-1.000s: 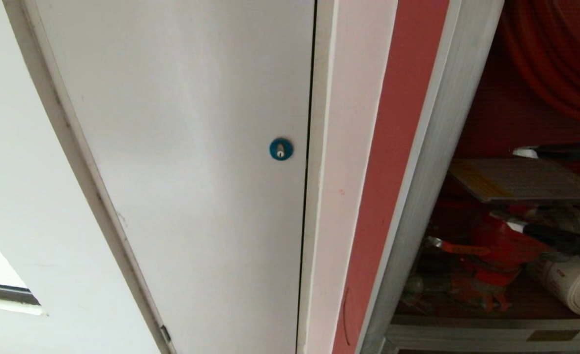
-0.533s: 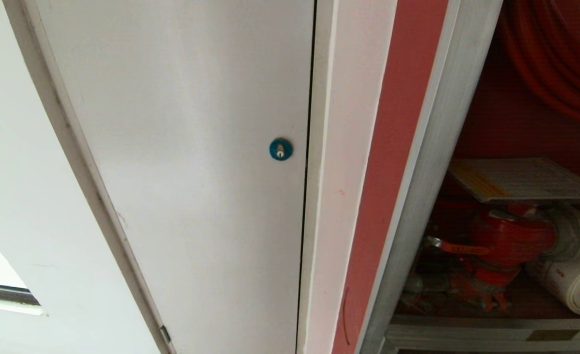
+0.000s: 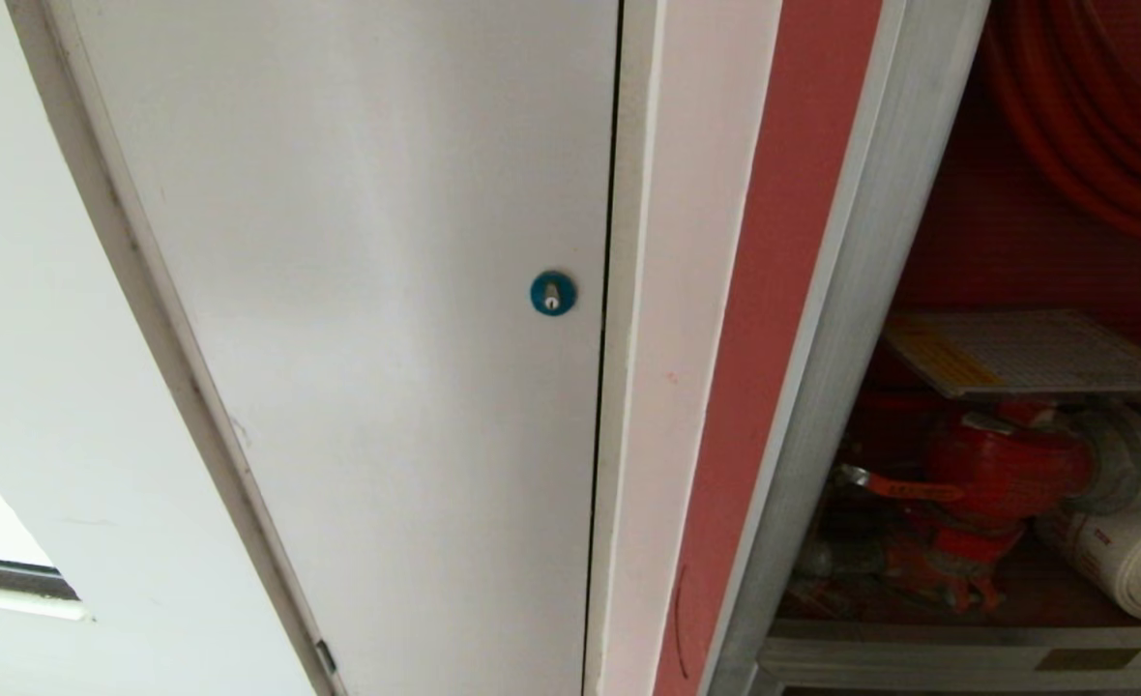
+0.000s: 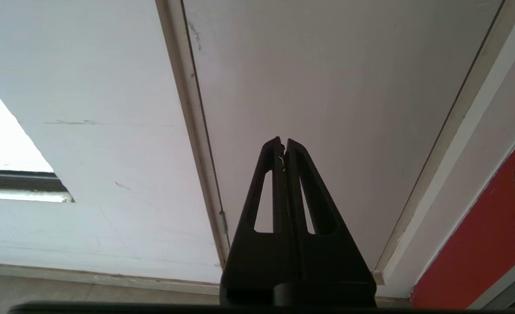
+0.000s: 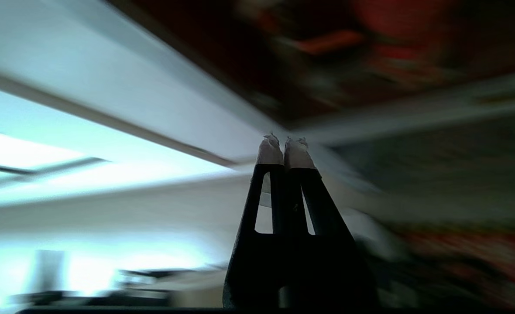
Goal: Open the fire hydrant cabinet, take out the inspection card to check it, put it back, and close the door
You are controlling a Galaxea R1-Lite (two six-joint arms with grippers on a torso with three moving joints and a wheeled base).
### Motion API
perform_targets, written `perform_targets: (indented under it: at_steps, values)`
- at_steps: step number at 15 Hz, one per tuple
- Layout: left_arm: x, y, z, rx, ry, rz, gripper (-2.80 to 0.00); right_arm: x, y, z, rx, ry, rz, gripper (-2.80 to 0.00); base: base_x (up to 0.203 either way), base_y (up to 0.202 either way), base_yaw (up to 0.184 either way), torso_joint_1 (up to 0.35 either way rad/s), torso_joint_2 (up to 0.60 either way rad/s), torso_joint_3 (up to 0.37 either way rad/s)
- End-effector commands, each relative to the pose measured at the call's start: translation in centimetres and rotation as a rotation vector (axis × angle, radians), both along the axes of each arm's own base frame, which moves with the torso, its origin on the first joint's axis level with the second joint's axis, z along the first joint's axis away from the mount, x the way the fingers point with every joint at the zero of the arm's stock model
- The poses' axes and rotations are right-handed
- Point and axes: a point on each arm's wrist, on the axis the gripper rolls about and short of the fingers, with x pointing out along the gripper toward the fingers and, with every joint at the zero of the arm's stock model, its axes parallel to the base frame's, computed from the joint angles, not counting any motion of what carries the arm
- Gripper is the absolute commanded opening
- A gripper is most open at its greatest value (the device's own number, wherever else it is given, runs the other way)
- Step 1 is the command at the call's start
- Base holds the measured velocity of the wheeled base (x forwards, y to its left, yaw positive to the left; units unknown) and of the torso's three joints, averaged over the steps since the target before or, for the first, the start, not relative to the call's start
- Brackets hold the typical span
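One inspection card (image 3: 1030, 353) lies flat above one red valve (image 3: 1001, 474) inside the open cabinet (image 3: 861, 319); both claws, right (image 5: 284, 150) and left (image 4: 283, 146), clenched empty, apart from it.

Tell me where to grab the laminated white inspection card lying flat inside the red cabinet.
Probably pinch the laminated white inspection card at its near free edge, coming in level from the cabinet's open front. It lies flat above the red valve, so only thin edges offer themselves; its far side lies deeper inside.
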Motion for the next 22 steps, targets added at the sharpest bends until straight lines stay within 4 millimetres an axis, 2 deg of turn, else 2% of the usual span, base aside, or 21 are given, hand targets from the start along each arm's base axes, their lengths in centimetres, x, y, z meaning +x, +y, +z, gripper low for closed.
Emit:
perform_targets:
  at_steps: [1,6,14,22]
  values:
    - [0.0,0.0,0.0,0.0,0.002,0.0,-2.8,1.7,-0.2,-0.5,-0.112,0.108,0.033,-2.8,0.0,0.0,0.0,0.0,0.0,0.0]
    - [0.0,0.0,0.0,0.0,0.0,0.0,-2.8,7.0,-0.7,-2.5,-0.339,0.317,0.141,-2.8,0.0,0.0,0.0,0.0,0.0,0.0]
    - [0.0,0.0,0.0,0.0,0.0,0.0,-2.8,14.0,-1.2,-2.3,-0.48,0.302,0.174,-2.8,0.0,0.0,0.0,0.0,0.0,0.0]
    - [0.0,0.0,0.0,0.0,0.002,0.0,-2.8,16.6,-1.2,-2.8,-0.507,0.344,0.178,-2.8,0.0,0.0,0.0,0.0,0.0,0.0]
